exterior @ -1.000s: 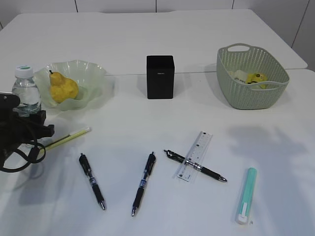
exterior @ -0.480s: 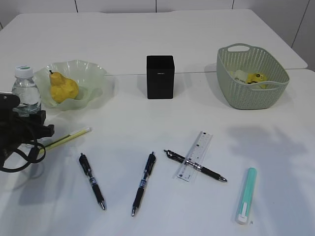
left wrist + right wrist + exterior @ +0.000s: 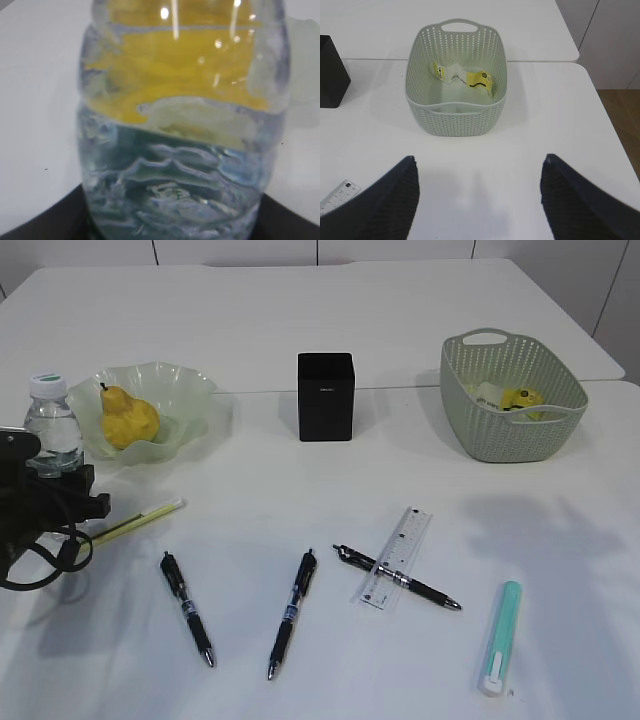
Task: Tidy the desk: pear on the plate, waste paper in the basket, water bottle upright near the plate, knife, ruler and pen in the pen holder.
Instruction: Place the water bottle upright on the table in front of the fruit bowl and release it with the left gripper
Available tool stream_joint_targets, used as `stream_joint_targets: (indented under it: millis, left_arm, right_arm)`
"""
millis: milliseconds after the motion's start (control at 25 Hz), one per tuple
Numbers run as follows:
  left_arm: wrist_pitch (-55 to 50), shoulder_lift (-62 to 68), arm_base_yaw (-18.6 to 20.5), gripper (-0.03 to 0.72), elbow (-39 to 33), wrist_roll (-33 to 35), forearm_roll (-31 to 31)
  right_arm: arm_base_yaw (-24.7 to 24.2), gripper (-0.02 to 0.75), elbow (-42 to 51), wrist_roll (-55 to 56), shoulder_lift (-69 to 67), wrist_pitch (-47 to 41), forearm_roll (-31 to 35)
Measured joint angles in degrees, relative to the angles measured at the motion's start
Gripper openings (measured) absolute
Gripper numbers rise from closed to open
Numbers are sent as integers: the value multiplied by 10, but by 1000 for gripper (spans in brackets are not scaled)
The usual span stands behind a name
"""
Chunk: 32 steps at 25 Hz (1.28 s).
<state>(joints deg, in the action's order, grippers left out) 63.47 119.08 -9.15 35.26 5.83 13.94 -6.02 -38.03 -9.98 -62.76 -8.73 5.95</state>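
Exterior view: water bottle (image 3: 52, 428) upright at far left, just beside plate (image 3: 190, 400) carrying pear (image 3: 128, 418); left gripper (image 3: 45, 502) around the bottle's lower body, grip state impossible to tell here.

Left wrist view: bottle fills the frame, vertical axis, apparently between the jaws; contact not visible.

Right wrist view: right gripper (image 3: 479, 196) spread wide, holding nothing; basket (image 3: 456, 85) with waste paper (image 3: 465, 79) at upper centre.
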Motion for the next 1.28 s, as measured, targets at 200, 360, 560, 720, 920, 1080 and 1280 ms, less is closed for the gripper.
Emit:
stream_joint_targets:
  millis: [200,360,560,720,920,1080,1280]
  left_arm:
    - [0,0,0,412,0,0,0]
    - [0,0,0,420,0,0,1]
    - [0,0,0,428,0,0,1]
    - [0,0,0,433,0,0,1]
    - [0,0,0,441,0,1,1]
    - [0,0,0,442,0,6,1]
    - [0,0,0,442,0,8,1]
  right_arm:
    - [0,586,0,0,0,0,0]
    - [0,586,0,0,0,0,0]
    - [0,586,0,0,0,0,0]
    - [0,586,0,-6,0,0,0]
    - [0,586,0,-8,0,0,0]
    - [0,586,0,-9,0,0,0]
    - [0,586,0,-9,0,0,0]
